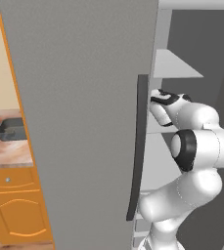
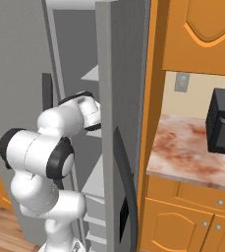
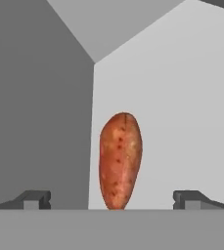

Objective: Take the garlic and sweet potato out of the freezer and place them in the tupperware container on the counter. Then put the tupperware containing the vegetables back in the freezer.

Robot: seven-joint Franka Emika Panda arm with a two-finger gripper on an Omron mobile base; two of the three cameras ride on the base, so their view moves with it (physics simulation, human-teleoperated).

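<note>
— Orange-red, what is seen ahead of the hand?
— An orange-red, speckled, oblong sweet potato is seen on a pale grey shelf inside the tall grey freezer, near its inner corner.
— How are the fingers set?
— They are spread wide, one at each side of the sweet potato and apart from it; nothing is gripped.
— And the tub?
— A shallow dark grey tupperware container is seen resting on the pinkish-brown marbled tabletop, beyond the closed grey door.
</note>
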